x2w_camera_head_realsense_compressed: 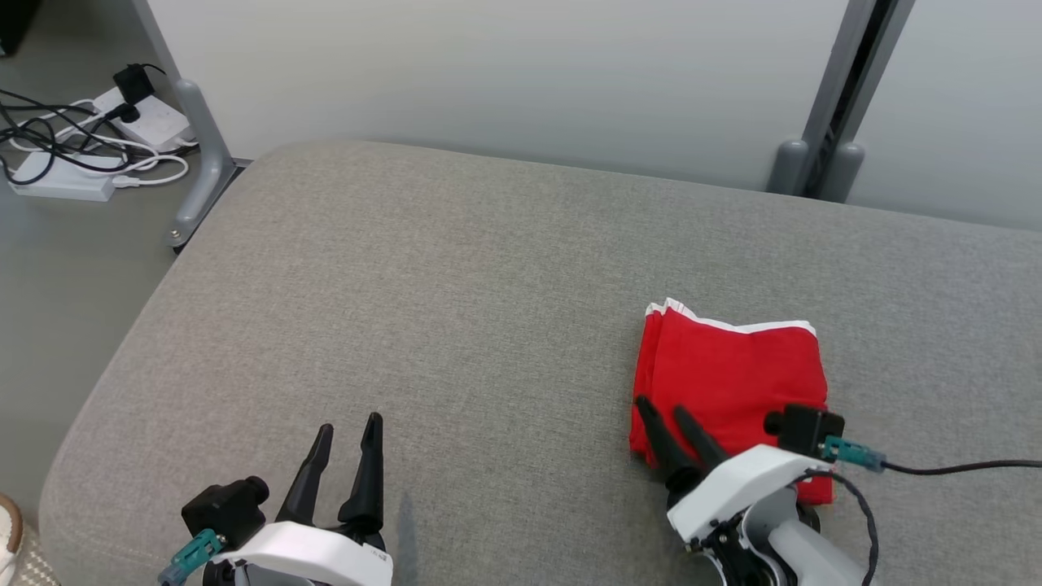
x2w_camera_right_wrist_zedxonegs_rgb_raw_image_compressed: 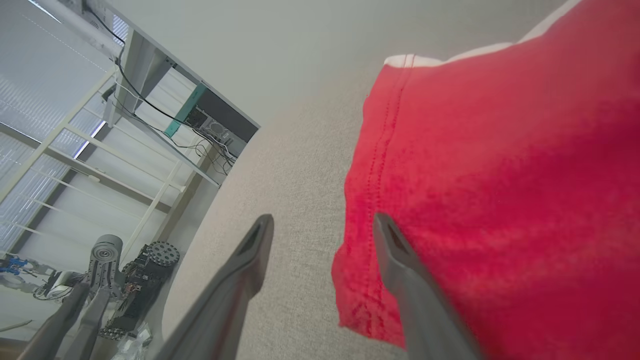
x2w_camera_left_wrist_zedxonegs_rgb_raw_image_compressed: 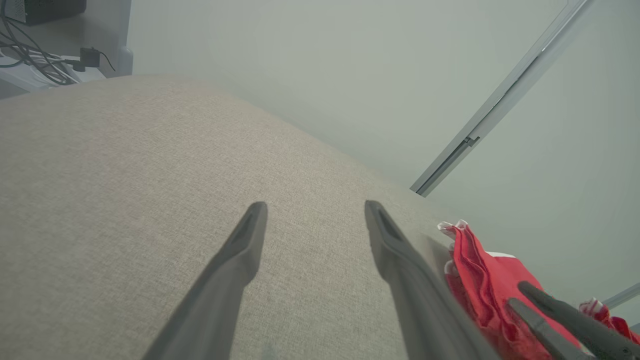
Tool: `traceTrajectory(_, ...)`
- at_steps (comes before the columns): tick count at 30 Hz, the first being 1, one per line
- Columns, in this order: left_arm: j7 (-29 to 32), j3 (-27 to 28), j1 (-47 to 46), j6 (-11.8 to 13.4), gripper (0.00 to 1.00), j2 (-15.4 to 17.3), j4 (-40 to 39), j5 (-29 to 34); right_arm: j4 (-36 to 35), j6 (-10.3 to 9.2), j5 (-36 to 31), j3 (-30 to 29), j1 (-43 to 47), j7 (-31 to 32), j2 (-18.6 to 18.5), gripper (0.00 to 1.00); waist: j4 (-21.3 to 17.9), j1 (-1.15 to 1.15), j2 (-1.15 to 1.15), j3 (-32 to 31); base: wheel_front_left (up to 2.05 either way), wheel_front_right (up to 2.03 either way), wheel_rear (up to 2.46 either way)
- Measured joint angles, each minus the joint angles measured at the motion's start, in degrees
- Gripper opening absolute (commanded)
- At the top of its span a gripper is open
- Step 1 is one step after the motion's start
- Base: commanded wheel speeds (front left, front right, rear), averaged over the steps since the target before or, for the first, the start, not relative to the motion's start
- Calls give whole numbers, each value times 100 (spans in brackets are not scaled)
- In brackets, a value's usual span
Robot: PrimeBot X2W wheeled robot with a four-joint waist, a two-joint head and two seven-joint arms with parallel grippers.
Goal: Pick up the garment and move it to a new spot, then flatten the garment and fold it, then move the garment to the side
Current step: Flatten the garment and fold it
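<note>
The right jaws stand wide apart and grip nothing. In the right wrist view one finger [x2w_camera_right_wrist_zedxonegs_rgb_raw_image_compressed: 400,270] lies over the near left corner of the garment [x2w_camera_right_wrist_zedxonegs_rgb_raw_image_compressed: 500,175], while the other finger [x2w_camera_right_wrist_zedxonegs_rgb_raw_image_compressed: 245,270] lies over bare grey cushion [x2w_camera_right_wrist_zedxonegs_rgb_raw_image_compressed: 290,165]. The garment's stitched side hem runs up between the two, and whether either finger touches the cloth cannot be told. From the head view these fingers [x2w_camera_head_realsense_compressed: 655,435] slant up and to the left, their tips at the garment's near left edge. The garment [x2w_camera_head_realsense_compressed: 733,382] is red with white trim along its far edge. It is folded into a compact rough square and lies flat on the right half of the cushion [x2w_camera_head_realsense_compressed: 456,285]. The left jaws are also wide and empty, their fingers [x2w_camera_head_realsense_compressed: 370,464] pointing up the view above bare cushion at the lower left, well apart from the garment. In the left wrist view the folded layers of the garment [x2w_camera_left_wrist_zedxonegs_rgb_raw_image_compressed: 475,280] show at the lower right, beside the left arm's own finger [x2w_camera_left_wrist_zedxonegs_rgb_raw_image_compressed: 390,245]. Behind the cushion stands a pale wall panel [x2w_camera_head_realsense_compressed: 505,73] with grey posts [x2w_camera_head_realsense_compressed: 199,155]. On the floor at the far left lie white power strips [x2w_camera_head_realsense_compressed: 61,183] with tangled black and white cables [x2w_camera_head_realsense_compressed: 49,134].
</note>
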Motion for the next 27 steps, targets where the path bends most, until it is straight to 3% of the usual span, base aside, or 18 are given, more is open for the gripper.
traceTrajectory(6,0,92,-1,0,100,-2,-141,0,-570,0,-467,-352,-108,-141,-156,100,-202,0,0,18,0,0,0)
traceTrajectory(8,0,172,-2,-9,100,-2,-263,1,-872,0,-1093,-689,-103,-153,-535,100,-341,0,0,19,0,0,0)
traceTrajectory(14,0,307,9,-71,100,3,-512,41,-1747,0,-2516,-1950,260,-176,-767,100,-706,0,0,7,0,0,0)
traceTrajectory(22,0,455,2,-134,100,-1,-712,221,-2526,0,-3914,-2861,853,-190,-751,100,-1073,0,0,61,0,0,0)
traceTrajectory(27,0,546,4,-165,100,-5,-896,699,-2855,0,-4619,-3207,1120,-190,-494,100,-1251,0,0,113,0,0,0)
